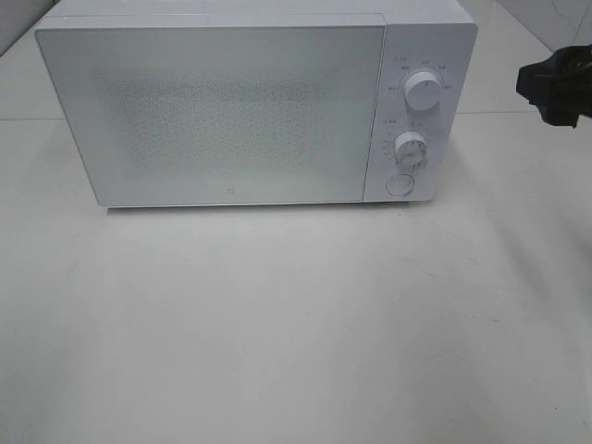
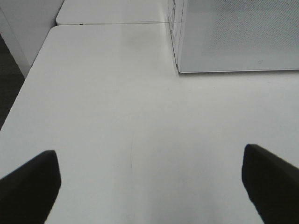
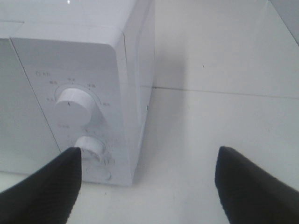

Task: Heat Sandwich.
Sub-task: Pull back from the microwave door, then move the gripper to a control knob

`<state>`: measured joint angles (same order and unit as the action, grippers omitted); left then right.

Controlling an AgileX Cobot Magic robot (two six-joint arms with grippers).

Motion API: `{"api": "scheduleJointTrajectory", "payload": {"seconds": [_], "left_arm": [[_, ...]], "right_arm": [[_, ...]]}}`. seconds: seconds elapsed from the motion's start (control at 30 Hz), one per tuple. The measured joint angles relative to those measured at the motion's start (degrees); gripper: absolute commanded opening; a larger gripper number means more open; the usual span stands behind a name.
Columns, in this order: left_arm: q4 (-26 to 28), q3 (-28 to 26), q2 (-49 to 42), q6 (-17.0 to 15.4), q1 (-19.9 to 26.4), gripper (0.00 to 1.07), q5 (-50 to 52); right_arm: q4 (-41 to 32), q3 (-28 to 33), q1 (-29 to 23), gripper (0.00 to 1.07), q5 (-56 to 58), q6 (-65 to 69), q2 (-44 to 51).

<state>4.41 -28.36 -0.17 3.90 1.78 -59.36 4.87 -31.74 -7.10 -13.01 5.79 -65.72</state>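
The sandwich shows in no view. A white microwave [image 1: 222, 111] stands at the back of the table with its door shut. My right gripper [image 3: 149, 186] hovers open to the right of the microwave's control panel [image 3: 79, 116], with nothing between its fingers. The black end of that arm [image 1: 555, 88] shows at the right edge of the exterior view. My left gripper [image 2: 149, 186] is open over bare table, in front of and to the left of the microwave's door [image 2: 233, 37], and holds nothing.
The panel carries an upper knob [image 1: 423, 92], a lower knob [image 1: 409, 146] and a round button [image 1: 399, 184]. The white table [image 1: 296, 324] stretches in front of the microwave. A table seam [image 2: 112, 23] runs behind, and the table's left edge [image 2: 28, 88] drops to dark floor.
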Motion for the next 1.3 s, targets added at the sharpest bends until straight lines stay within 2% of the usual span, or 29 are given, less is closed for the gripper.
{"api": "scheduleJointTrajectory", "payload": {"seconds": [0.17, 0.3, 0.37, 0.47, 0.63, 0.77, 0.9, 1.07, 1.3], "left_arm": [[0.0, 0.0, 0.0, 0.0, 0.0, 1.01, 0.0], [0.0, 0.0, 0.0, 0.0, 0.0, 1.01, 0.0], [0.0, 0.0, 0.0, 0.0, 0.0, 1.01, 0.0], [0.0, 0.0, 0.0, 0.0, 0.0, 1.01, 0.0], [0.0, 0.0, 0.0, 0.0, 0.0, 1.01, 0.0], [0.0, 0.0, 0.0, 0.0, 0.0, 1.01, 0.0], [0.0, 0.0, 0.0, 0.0, 0.0, 1.01, 0.0], [0.0, 0.0, 0.0, 0.0, 0.0, 1.01, 0.0], [0.0, 0.0, 0.0, 0.0, 0.0, 1.01, 0.0]], "right_arm": [[-1.8, 1.6, 0.0, 0.76, -6.2, -0.9, -2.5], [-8.5, 5.4, -1.1, 0.76, -15.9, -5.8, -6.2], [-10.1, 5.9, -1.8, 0.76, -17.1, -7.4, -6.6], [-17.0, 8.4, -6.4, 0.76, -22.3, -14.2, -8.5], [-21.9, 9.7, -10.2, 0.76, -26.0, -17.2, -9.6], [-31.6, 11.6, -17.0, 0.76, -32.7, -19.0, -10.1], [-36.2, 12.1, -19.8, 0.76, -35.8, -20.4, -10.1], [-38.0, 12.3, -23.0, 0.76, -37.8, -24.1, -10.9], [-39.3, 12.3, -24.2, 0.76, -39.2, -25.0, -15.4]]}}
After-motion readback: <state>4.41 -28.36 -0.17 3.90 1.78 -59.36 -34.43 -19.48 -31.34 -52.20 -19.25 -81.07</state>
